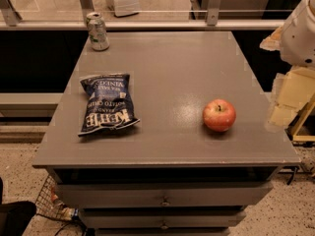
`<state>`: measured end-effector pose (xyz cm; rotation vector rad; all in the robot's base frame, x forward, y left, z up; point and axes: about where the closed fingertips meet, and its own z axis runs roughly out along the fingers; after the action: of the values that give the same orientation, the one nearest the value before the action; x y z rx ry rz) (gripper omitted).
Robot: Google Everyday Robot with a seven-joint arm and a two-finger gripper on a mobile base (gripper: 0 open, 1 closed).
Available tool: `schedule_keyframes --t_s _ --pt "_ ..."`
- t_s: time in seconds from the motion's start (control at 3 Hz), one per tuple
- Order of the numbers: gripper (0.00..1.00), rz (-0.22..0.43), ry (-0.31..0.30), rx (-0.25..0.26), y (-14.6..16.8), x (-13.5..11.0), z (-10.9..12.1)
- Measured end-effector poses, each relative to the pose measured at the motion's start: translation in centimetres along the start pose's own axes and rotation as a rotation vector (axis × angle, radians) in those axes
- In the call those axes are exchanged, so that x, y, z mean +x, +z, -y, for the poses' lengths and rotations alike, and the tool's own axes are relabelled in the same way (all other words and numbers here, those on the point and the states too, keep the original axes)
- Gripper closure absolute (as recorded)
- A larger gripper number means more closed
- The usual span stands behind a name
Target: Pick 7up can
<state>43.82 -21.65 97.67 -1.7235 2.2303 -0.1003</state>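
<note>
The 7up can (pixel 97 31) stands upright at the far left corner of the grey table (pixel 172 63). It has a silvery top and pale green-and-white sides. My gripper (pixel 284 102) hangs at the right edge of the view, just past the table's right side. It is level with the table's middle, far from the can and holding nothing that I can see. The white arm (pixel 301 31) rises above it at the top right.
A dark blue chip bag (pixel 106 103) lies flat on the left half of the table, in front of the can. A red apple (pixel 219 115) sits near the right front. A rail (pixel 147 25) runs behind the table. Drawers (pixel 165 196) are below its front edge.
</note>
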Motion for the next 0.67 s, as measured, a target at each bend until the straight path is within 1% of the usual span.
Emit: schedule_keyframes --t_s 0.33,0.67 --pt "0.0 0.0 0.0 0.0 0.0 0.0 0.0" --pt "0.0 0.033 0.016 0.036 0.06 -0.41 0.98"
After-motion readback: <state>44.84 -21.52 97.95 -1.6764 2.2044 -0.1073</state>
